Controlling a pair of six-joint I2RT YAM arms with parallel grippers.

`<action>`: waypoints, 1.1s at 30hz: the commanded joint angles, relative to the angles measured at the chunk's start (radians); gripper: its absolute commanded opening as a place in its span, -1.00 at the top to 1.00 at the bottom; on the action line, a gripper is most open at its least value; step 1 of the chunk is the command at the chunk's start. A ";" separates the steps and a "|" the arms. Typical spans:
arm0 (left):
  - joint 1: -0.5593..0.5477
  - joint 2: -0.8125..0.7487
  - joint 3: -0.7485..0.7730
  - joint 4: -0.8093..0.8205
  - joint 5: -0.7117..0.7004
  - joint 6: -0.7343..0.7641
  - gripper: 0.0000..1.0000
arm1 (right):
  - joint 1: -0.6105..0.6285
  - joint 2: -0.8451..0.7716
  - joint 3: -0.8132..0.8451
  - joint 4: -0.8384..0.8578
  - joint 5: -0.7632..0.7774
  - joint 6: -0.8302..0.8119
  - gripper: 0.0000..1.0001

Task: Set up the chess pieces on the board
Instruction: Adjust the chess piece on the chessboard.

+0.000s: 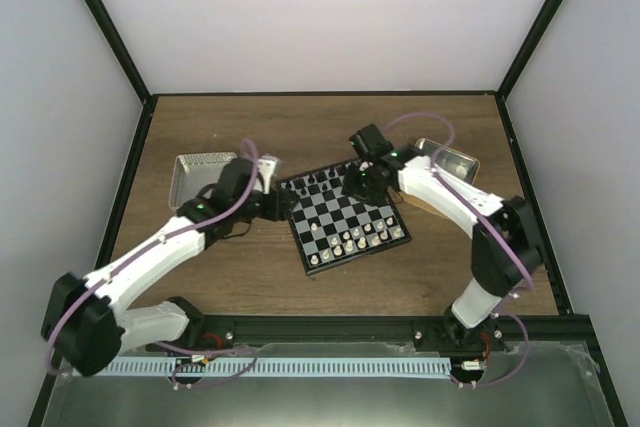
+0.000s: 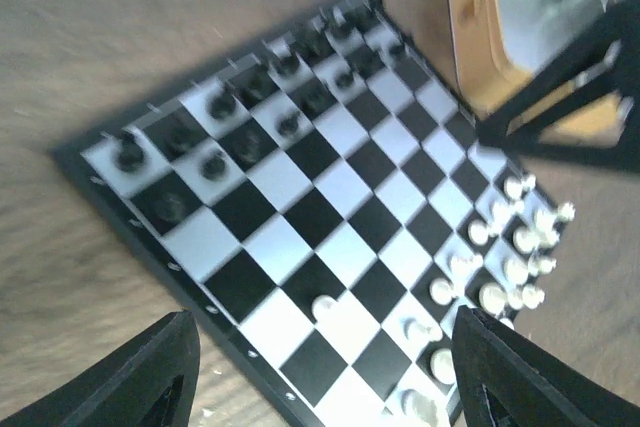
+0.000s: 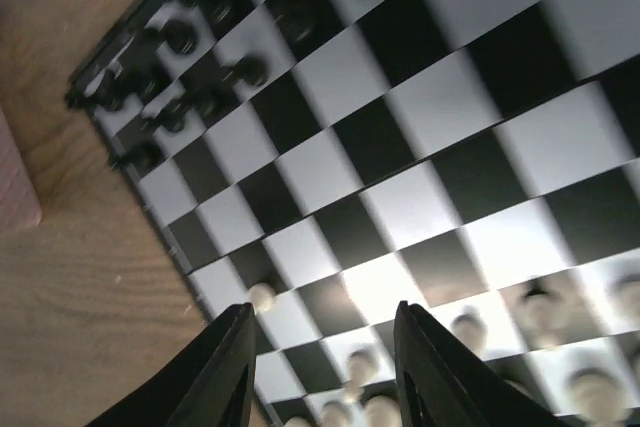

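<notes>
We see the cream chess pieces [image 1: 357,239] crowded along the near edge of the board [image 1: 340,212]. The board lies askew in the middle of the worktop [image 1: 300,127], and black chessmen [image 1: 318,183] line its far edge. The left jaws hang just off the board's left corner, spread wide with nothing between them. The right jaws hover over the board's far right part, parted and gripping nothing. A metal tray [image 1: 200,172] sits left of the board and a tan tray [image 1: 450,159] sits right of it.
</notes>
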 commanded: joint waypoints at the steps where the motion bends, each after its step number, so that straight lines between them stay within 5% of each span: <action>1: -0.126 0.157 0.085 -0.030 0.006 0.028 -0.41 | -0.083 -0.117 -0.139 0.131 0.176 -0.023 0.20; 10: -0.204 0.474 0.257 -0.174 -0.130 -0.011 -0.21 | -0.178 -0.249 -0.327 0.226 0.172 -0.058 0.20; 33: -0.215 0.684 0.387 -0.267 -0.128 -0.054 0.41 | -0.185 -0.346 -0.399 0.265 0.243 -0.087 0.19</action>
